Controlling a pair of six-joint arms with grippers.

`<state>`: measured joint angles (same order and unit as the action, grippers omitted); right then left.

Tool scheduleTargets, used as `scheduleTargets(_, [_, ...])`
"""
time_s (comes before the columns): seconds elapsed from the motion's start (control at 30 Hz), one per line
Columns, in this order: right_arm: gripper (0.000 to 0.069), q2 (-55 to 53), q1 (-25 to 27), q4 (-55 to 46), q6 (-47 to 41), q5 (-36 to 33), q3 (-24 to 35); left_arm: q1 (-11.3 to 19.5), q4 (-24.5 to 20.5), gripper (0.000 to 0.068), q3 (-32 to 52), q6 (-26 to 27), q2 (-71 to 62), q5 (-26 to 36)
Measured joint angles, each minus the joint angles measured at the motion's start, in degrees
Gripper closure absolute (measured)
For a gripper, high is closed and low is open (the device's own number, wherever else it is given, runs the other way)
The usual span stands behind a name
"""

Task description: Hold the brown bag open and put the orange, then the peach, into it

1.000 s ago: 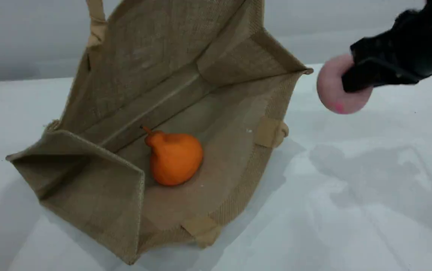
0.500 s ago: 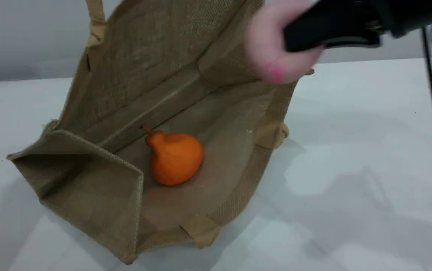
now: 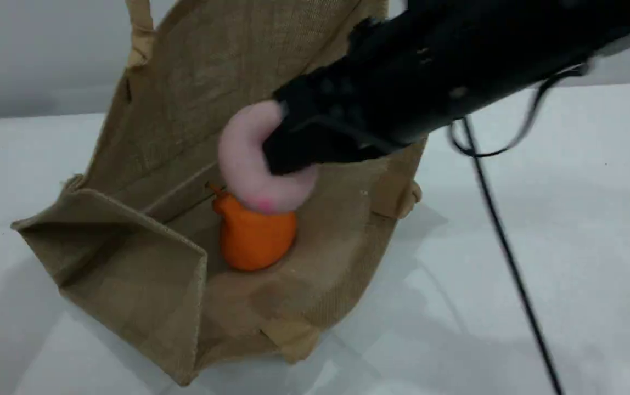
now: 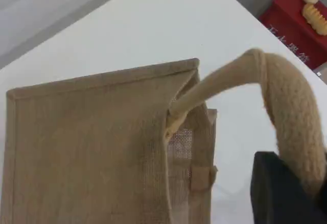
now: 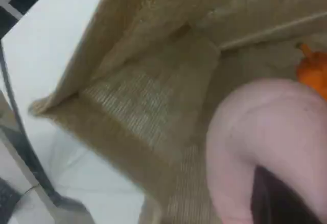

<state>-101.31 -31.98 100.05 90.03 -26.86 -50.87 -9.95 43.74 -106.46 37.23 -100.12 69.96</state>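
Observation:
The brown bag (image 3: pixel 145 274) lies on its side with its mouth gaping toward the camera, its upper wall pulled up by one beige handle (image 3: pixel 139 33). In the left wrist view that handle (image 4: pixel 286 96) loops over my left gripper (image 4: pixel 296 183), which is shut on it. The orange (image 3: pixel 254 241) rests inside on the bag's lower wall. My right gripper (image 3: pixel 287 151) is shut on the pink peach (image 3: pixel 249 164), holding it within the bag's mouth just above the orange. The right wrist view shows the peach (image 5: pixel 271 142) up close, the orange (image 5: pixel 314 73) beyond it and the bag's inside (image 5: pixel 143 96).
The white table (image 3: pixel 595 192) stretches to the right of the bag. A black cable (image 3: pixel 501 236) hangs from the right arm down over it. A red box (image 4: pixel 299 15) sits past the table's edge in the left wrist view.
My right gripper carried the peach leftward from beside the bag, over its right rim, and down into the mouth above the orange. The bag and orange stayed put.

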Motion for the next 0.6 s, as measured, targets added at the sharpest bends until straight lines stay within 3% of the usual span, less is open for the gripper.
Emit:
scheduleTargets(0.43, [0.0666, -20.7, -0.7, -0.1, -0.1, 0.1, -21.0, 0.0, 0.0, 0.0603, 0.0, 0.0, -1.1, -0.1])
scheduleTargets(0.6, [0.0633, -27.0, -0.7, -0.1, -0.1, 0.4, -27.6, 0.0, 0.0, 0.0603, 0.0, 0.0, -1.5, -0.1])
